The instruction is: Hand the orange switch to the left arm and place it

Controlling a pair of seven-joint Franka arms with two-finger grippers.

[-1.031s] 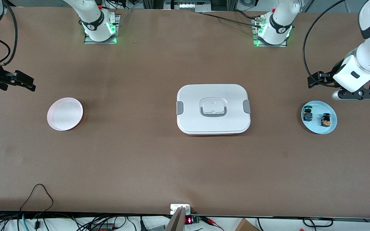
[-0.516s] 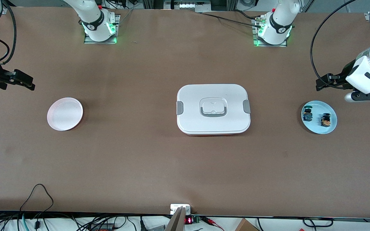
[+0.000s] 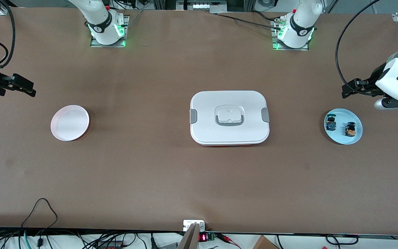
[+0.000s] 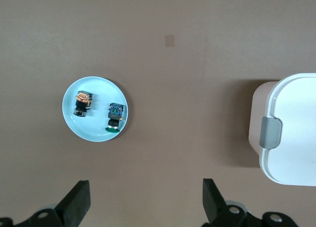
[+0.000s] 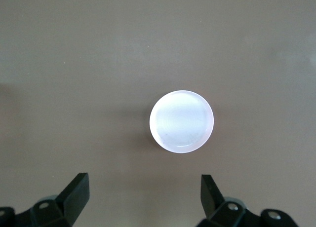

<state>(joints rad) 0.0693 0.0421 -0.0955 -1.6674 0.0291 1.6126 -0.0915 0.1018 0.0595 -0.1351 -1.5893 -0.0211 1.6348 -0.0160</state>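
Observation:
The orange switch [image 3: 350, 129] lies on a small light-blue plate [image 3: 339, 136] at the left arm's end of the table. It also shows in the left wrist view [image 4: 82, 103]. The white box [image 3: 229, 117] sits at the table's middle, and its clipped end shows in the left wrist view [image 4: 291, 128]. My left gripper [image 3: 394, 102] is open and empty, high over bare table beside the blue plate; it also shows in its wrist view [image 4: 146, 197]. My right gripper [image 5: 146, 195] is open and empty, high over bare table beside a white plate [image 5: 181, 121].
A black switch with blue-green parts [image 3: 330, 123] lies beside the orange one on the blue plate. The round white plate [image 3: 69, 122] sits at the right arm's end. Cables hang along the table's near edge [image 3: 40, 207].
The left arm has moved slightly toward its end of the table, its gripper still beside the blue plate. The right gripper has hardly moved.

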